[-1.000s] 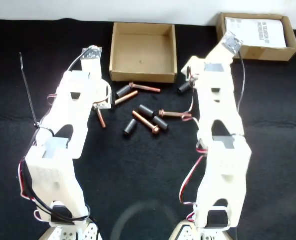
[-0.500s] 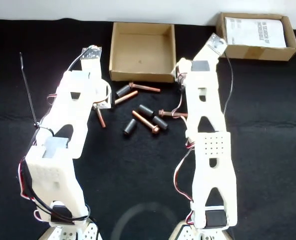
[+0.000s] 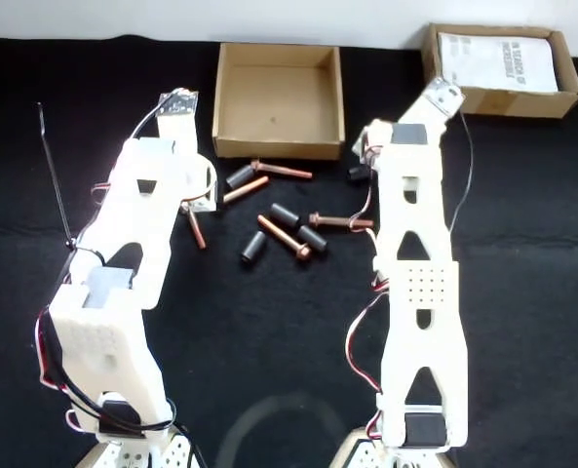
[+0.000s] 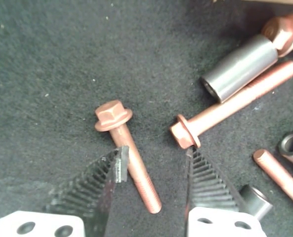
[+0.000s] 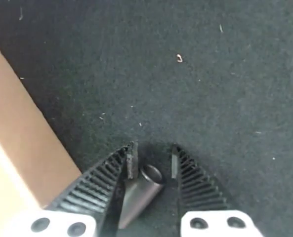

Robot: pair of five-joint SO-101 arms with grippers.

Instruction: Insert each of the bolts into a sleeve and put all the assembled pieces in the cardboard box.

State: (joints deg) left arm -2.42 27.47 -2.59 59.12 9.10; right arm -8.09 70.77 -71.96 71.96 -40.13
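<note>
Several copper bolts and dark sleeves lie loose on the black mat in front of the empty cardboard box [image 3: 279,148]. My left gripper [image 4: 156,160] is open low over the mat, with one bolt [image 4: 129,163] lying between its fingers, close to one of them. That bolt [image 3: 196,229] is the leftmost of the group. My right gripper [image 5: 152,160] is open and straddles the end of a sleeve [image 5: 141,190]. The sleeve [image 3: 359,173] lies on the mat beside the box's front right corner.
Another bolt [image 4: 235,101] and a sleeve [image 4: 237,69] lie just past my left fingertips. A second cardboard box [image 3: 503,97] holding a printed sheet stands at the back right. A thin dark rod [image 3: 55,175] stands at the left.
The right arm swung a little to the left and came back right, its gripper staying by the sleeve beside the box. The left arm has kept still.
</note>
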